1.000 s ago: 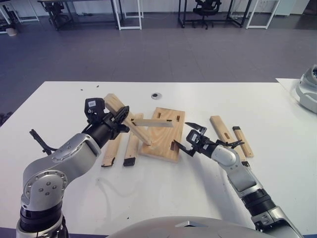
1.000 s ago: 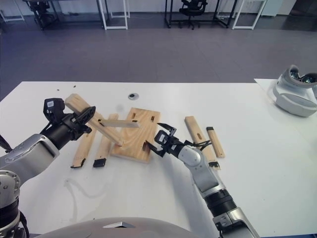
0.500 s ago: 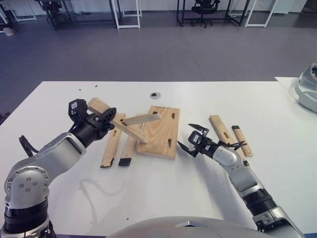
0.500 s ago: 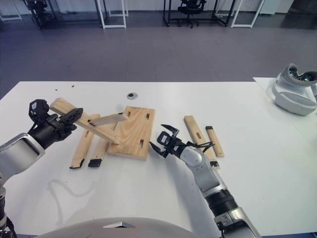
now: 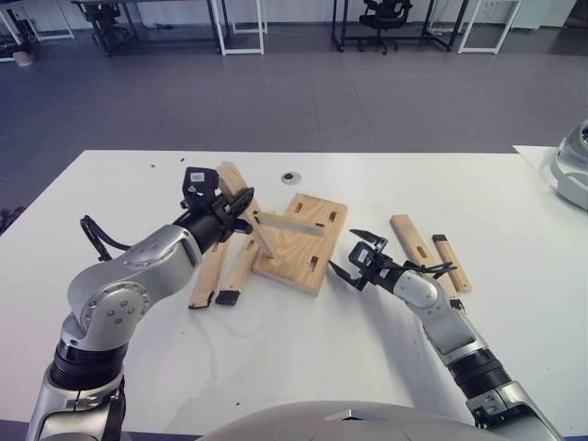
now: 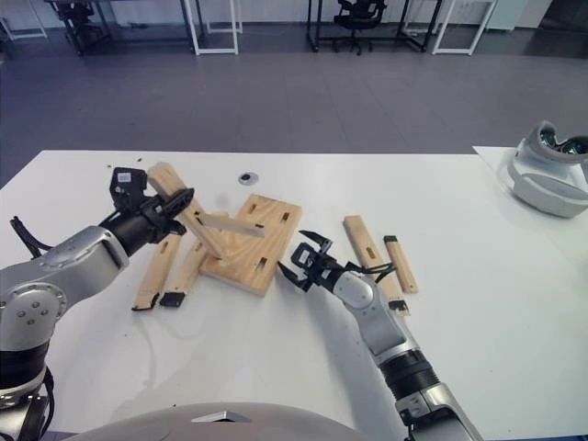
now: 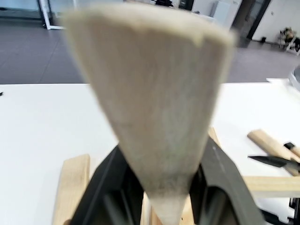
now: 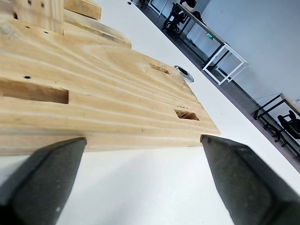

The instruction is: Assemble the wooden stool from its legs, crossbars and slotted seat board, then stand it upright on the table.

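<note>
My left gripper point(image 5: 230, 204) is shut on a wooden leg point(image 5: 246, 213) that slants down onto the left part of the slotted seat board point(image 5: 308, 248). A crossbar point(image 5: 292, 224) sticks out sideways from that leg, over the board. In the left wrist view the leg point(image 7: 154, 103) rises from between the dark fingers point(image 7: 110, 187). The seat board lies skewed on the table, slots facing up. My right gripper point(image 5: 355, 263) is open just off the board's near right corner, low over the table. Its fingers point(image 8: 42, 173) frame the board's edge point(image 8: 93, 108).
Two loose legs point(image 5: 209, 271) point(image 5: 241, 265) lie to the left of the board. Two more wooden pieces point(image 5: 411, 241) point(image 5: 450, 262) lie to the right, beyond my right gripper. A small round fitting point(image 5: 291, 177) sits behind the board, and a headset point(image 5: 571, 173) at the far right edge.
My left arm swung the leg and crossbar out to the left, then back right and steeper. The seat board turned along with it. My right gripper has stayed open in about the same place.
</note>
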`<state>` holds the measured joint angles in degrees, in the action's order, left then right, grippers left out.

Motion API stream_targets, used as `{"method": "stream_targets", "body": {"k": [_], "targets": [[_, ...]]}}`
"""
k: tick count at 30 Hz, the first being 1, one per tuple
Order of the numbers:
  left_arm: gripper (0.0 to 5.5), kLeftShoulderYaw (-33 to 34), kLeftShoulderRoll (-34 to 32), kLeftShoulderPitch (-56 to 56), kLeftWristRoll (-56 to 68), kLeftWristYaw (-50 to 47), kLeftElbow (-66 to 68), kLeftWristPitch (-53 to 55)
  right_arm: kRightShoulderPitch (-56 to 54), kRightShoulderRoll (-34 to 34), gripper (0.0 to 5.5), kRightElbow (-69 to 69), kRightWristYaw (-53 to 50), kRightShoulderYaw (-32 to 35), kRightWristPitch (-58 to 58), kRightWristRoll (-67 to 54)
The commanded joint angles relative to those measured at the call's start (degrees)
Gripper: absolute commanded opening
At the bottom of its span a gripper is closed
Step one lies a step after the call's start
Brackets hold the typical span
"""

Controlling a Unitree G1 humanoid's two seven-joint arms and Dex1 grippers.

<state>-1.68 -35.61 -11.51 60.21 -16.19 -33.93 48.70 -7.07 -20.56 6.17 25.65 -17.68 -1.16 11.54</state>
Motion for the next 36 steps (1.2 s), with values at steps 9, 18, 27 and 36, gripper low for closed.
{"method": "stream_targets", "body": {"k": [9, 18, 27, 36], "targets": [[1.03, -1.2, 7.8, -2.9, -8.4, 3.3, 2.2, 1.7, -2.8, 0.6, 4.55, 1.4, 0.0, 0.3, -0.1, 0.7], [2.45, 5.7, 13.2, -4.4, 1.8, 6.2, -1.6, 5.9, -4.3, -0.1, 4.55, 2.9, -0.8, 2.7, -0.6, 0.0], [4.10, 8.1, 9.4, 2.2, 14.4, 6.2, -4.0, 8.8, -6.9, -2.9, 4.55, 3.7, -2.9, 9.9, -0.4, -1.8], [5.38, 22.4, -0.3, -12.9, 26.3, 12.1, -5.3, -3.2, -2.6, -5.1, 4.55, 1.5, -3.8, 14.9, -0.7, -3.3]]}}
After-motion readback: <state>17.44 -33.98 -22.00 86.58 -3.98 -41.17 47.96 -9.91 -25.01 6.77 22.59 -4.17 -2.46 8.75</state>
